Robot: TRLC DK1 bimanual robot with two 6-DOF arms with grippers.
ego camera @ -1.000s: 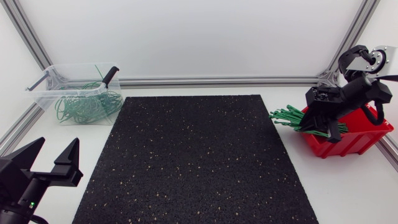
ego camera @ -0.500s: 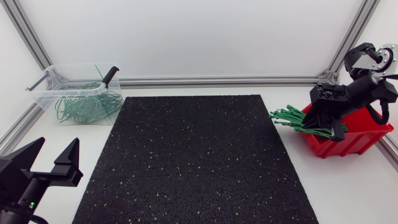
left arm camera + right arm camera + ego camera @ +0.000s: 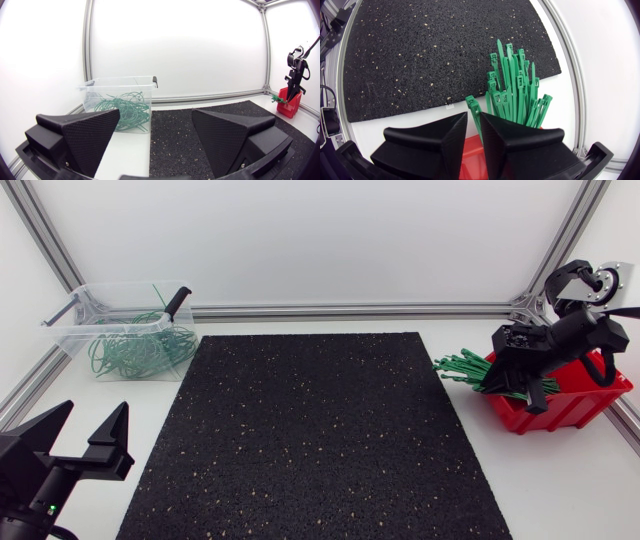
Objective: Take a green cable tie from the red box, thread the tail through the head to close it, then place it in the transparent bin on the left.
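Right arm: wrist link re-angled slightly over the last second, working end staying at the box's open front. Left arm: no change.

Item 1, green cable tie (image 3: 471, 102): a single tie, its head standing clear ahead of the tips, strap running back into the slit between the right fingers (image 3: 467, 122). They are almost pressed together and appear to pinch it.

Item 2, remaining ties (image 3: 515, 85): a loose sheaf just beside the held one, heads fanned out over the lip of the red box (image 3: 570, 405).

Item 3, black mat (image 3: 310, 440): covers the middle of the desk (image 3: 570, 480).

Item 4, transparent bin (image 3: 75, 330): far left corner, holding closed green loops (image 3: 135, 350).

Item 5, left fingers (image 3: 100, 448): spread wide, holding nothing, at the near left edge, well apart from the box.

Handling note: the step in hand looks to be drawing one tie free. Best pulled along the strap's own length, away from the sheaf, so the head does not snag its neighbours and drag several out. Grip sits near the head, which leaves the long tail free for the left side to catch.
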